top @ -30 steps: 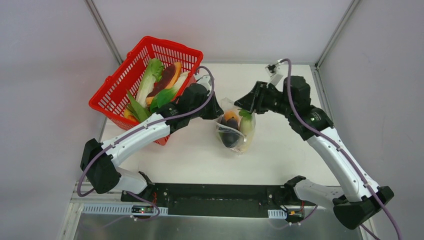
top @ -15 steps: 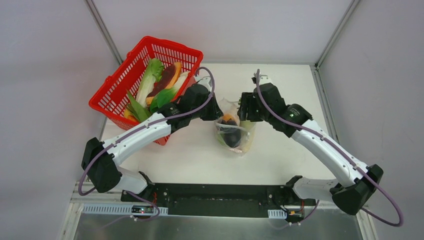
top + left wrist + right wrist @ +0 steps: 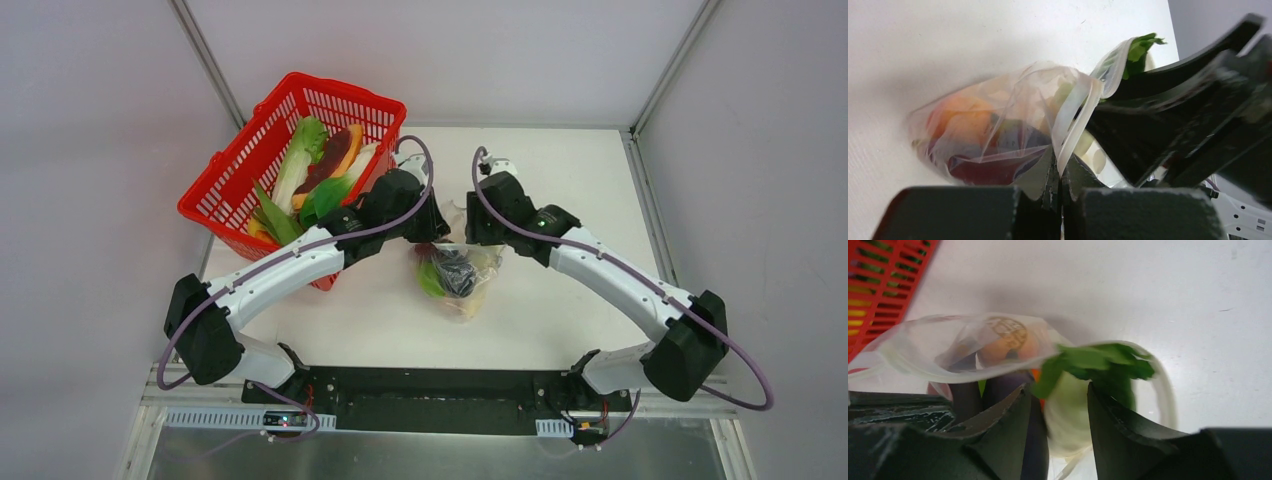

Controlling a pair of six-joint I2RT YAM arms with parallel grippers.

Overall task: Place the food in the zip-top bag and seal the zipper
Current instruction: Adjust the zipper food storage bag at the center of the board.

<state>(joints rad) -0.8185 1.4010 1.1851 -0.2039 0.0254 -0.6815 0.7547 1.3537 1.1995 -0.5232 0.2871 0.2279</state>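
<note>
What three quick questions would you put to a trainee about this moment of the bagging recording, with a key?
1. True or false: the left gripper is pinching the zipper of the zip-top bag.
2. What sits between the spread fingers of the right gripper? A) the white radish with green leaves B) the basket's rim C) a cable
3. In the top view, on which side of the bag is the red basket?
Key: 1 true. 2 A. 3 The left, and farther back.
</note>
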